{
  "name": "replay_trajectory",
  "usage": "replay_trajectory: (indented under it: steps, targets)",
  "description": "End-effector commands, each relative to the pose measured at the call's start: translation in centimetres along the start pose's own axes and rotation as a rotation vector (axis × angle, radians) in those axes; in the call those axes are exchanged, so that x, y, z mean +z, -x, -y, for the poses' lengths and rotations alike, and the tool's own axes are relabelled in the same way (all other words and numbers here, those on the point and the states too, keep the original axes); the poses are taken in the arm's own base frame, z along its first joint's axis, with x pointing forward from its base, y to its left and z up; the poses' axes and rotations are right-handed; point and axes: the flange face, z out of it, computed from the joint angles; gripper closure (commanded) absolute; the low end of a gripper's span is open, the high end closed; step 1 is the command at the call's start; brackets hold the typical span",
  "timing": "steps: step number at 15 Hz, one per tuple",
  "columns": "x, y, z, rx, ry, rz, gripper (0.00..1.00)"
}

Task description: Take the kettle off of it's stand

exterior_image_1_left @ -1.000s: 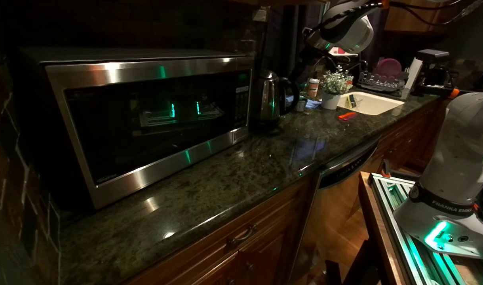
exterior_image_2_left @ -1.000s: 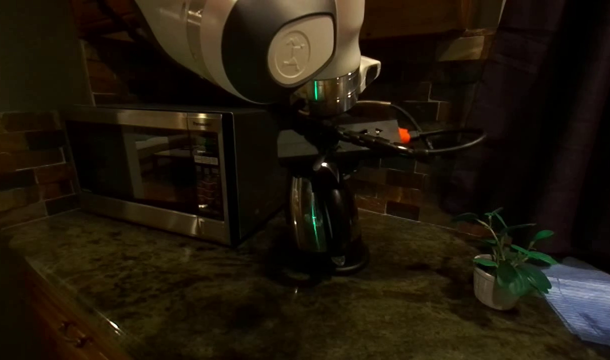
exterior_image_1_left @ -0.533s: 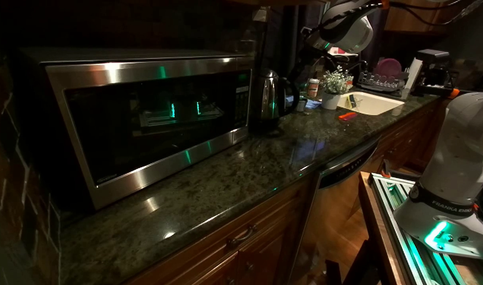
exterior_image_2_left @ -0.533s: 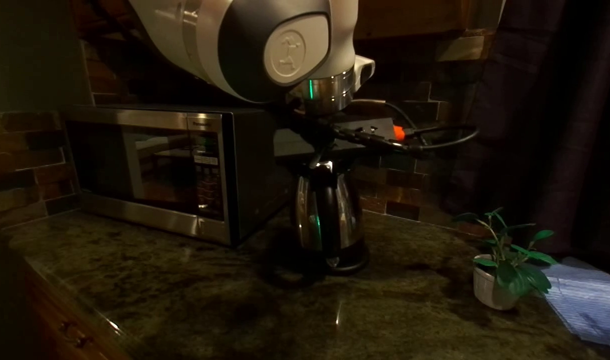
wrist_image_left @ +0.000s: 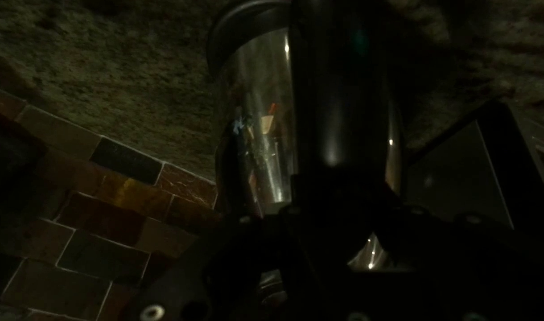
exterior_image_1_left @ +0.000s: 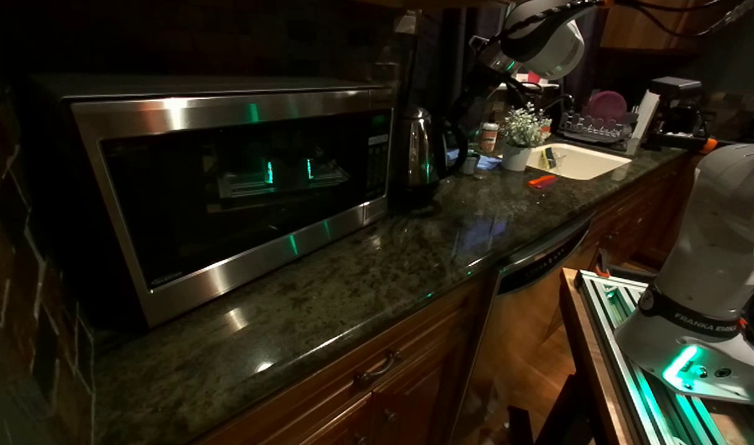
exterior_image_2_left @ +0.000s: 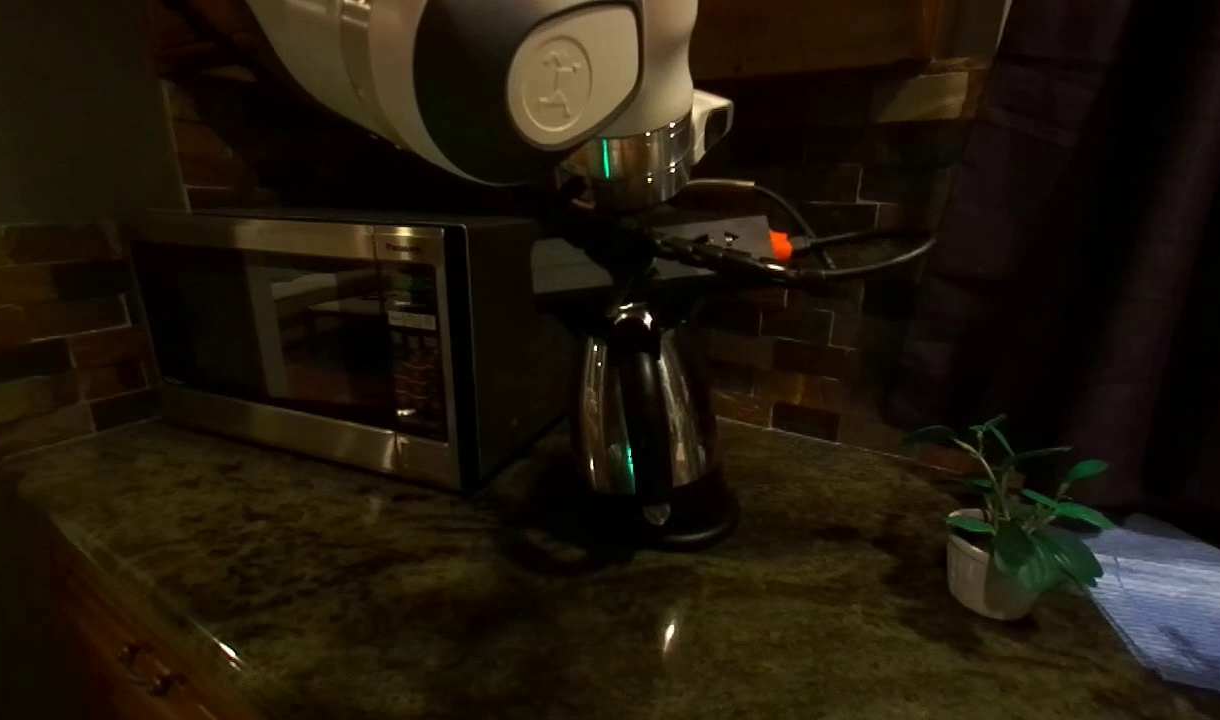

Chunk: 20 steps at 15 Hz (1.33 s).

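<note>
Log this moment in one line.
Kettle: over stand; Gripper: closed on kettle handle; Lift-off: too dark to confirm; Beside: microwave

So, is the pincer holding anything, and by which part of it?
The kettle, it seems: the pincer looks closed on its dark handle, near the top; deep shadow blurs the contact.

In the wrist view, pincer (wrist_image_left: 341,209) indistinct in shadow at the kettle handle (wrist_image_left: 336,120).
</note>
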Motion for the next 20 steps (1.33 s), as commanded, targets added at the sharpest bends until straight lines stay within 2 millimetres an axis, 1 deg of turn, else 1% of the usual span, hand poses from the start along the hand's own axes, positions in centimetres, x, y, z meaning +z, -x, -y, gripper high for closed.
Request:
replay_trajectory:
  steps: [1, 5, 8, 13, 20]
  targets:
    - [-2.2, -0.3, 0.8, -0.002, -0.014, -0.073, 0.88]
    - [-3.0, -0.5, 1.5, 0.0, -0.044, -0.111, 0.88]
    - [-3.3, -0.3, 2.0, -0.002, -0.059, -0.118, 0.88]
    - [-3.5, 0.5, 3.2, -0.014, -0.088, -0.123, 0.88]
    - [-3.6, 2.2, 4.9, -0.032, -0.123, -0.119, 0.88]
